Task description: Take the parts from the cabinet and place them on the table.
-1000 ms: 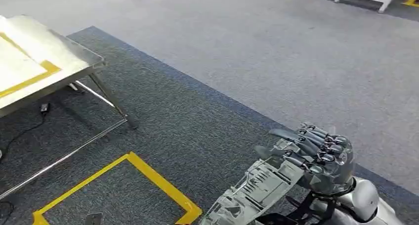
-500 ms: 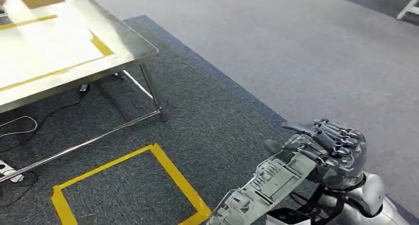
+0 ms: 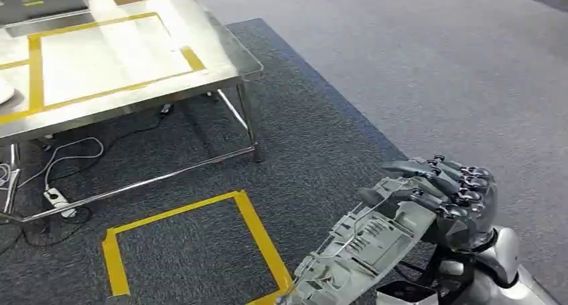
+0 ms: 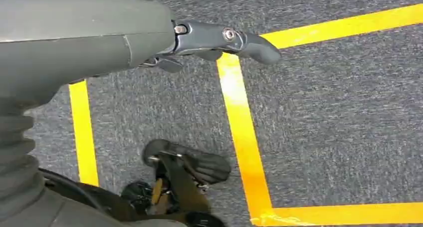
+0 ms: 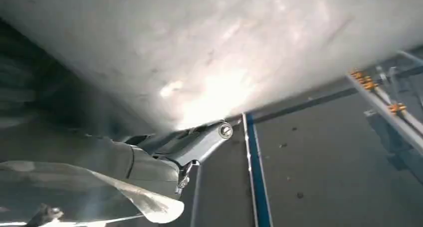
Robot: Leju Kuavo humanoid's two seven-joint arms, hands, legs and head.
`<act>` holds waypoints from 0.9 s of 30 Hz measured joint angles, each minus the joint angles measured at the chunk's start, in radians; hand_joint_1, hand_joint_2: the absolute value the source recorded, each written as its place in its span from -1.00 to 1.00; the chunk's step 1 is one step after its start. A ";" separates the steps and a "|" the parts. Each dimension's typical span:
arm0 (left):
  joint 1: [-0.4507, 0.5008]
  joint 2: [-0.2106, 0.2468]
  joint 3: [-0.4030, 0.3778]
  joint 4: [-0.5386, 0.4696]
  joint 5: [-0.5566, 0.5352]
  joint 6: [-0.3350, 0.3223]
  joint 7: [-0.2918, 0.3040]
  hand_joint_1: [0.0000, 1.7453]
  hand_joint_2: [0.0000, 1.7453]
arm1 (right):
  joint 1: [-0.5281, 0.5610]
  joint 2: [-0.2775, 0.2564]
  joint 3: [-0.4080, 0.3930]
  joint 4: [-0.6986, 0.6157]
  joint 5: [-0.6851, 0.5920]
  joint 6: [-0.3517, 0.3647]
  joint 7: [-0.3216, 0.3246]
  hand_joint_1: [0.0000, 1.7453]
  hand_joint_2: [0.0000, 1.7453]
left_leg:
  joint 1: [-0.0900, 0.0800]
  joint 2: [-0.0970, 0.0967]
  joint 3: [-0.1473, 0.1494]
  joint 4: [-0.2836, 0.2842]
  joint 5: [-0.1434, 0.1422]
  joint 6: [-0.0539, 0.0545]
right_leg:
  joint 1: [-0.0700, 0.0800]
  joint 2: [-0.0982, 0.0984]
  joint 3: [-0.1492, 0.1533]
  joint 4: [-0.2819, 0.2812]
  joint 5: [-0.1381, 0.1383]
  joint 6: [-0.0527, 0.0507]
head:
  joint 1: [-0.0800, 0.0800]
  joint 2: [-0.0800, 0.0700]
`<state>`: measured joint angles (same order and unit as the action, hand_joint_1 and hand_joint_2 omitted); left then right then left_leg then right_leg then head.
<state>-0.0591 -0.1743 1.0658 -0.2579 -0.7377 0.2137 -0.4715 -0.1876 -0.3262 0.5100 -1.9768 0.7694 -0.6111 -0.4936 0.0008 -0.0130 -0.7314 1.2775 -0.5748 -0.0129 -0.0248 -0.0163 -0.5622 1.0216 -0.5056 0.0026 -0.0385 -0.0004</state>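
The dark grey carpet (image 3: 315, 144) spreads under everything, with a lighter grey floor (image 3: 429, 64) beyond it, ahead of the right hand. On the carpet, ahead and to the left of the right hand, stands a stainless-steel table (image 3: 221, 57) with yellow tape rectangles marked on its top; its thin legs and lower rail show beneath, and a white power strip with cables (image 3: 57, 199) lies on the carpet under it. A square outlined in yellow floor tape (image 3: 258, 234) lies on the carpet between the table and the right hand, just to that hand's left.

The part (image 3: 365, 245) is a long, ribbed, pale grey moulded plastic panel. It is off the table, carried in the air well to the right of the steel top, and slants down and leftward from the hand toward the bottom of the head view. In the right wrist view its broad pale surface (image 5: 209, 52) lies close in front of the camera.

The right hand (image 3: 449, 201) grips the panel's upper end, its dark fingers (image 3: 462, 184) curled over the edge.

The left hand (image 4: 149, 37) hangs over the taped carpet, holding nothing, one finger (image 4: 239, 40) stretched straight out.
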 joint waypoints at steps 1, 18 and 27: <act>0.000 0.000 0.000 0.000 0.000 0.000 0.000 -1.00 1.00 | 0.000 0.001 -0.002 0.000 -0.005 0.003 -0.003 1.00 1.00 | 0.003 0.001 -0.031 0.060 -0.016 -0.003 | 0.000 -0.015 0.003 0.000 -0.003 0.000 | 0.000 0.000; 0.000 0.005 0.010 0.000 0.002 -0.001 0.016 -1.00 1.00 | 0.001 0.019 -0.011 -0.002 0.023 0.006 -0.014 1.00 1.00 | -0.004 -0.044 0.124 -0.257 0.132 0.061 | 0.002 0.014 -0.140 0.282 -0.118 0.054 | 0.013 0.000; 0.007 0.013 0.026 0.000 0.002 -0.001 0.021 -1.00 1.00 | -0.006 0.022 -0.010 -0.001 0.023 0.004 -0.011 1.00 1.00 | 0.002 -0.114 0.112 -0.238 0.120 0.013 | -0.012 0.064 -0.014 -0.002 0.017 0.021 | 0.012 0.000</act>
<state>-0.0517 -0.1613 1.0914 -0.2575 -0.7359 0.2129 -0.4509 -0.1933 -0.3040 0.5001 -1.9775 0.7927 -0.6069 -0.5043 0.0029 -0.1271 -0.6190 1.0395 -0.4546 0.0003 -0.0367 0.0473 -0.5766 1.0192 -0.4886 0.0239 -0.0262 -0.0004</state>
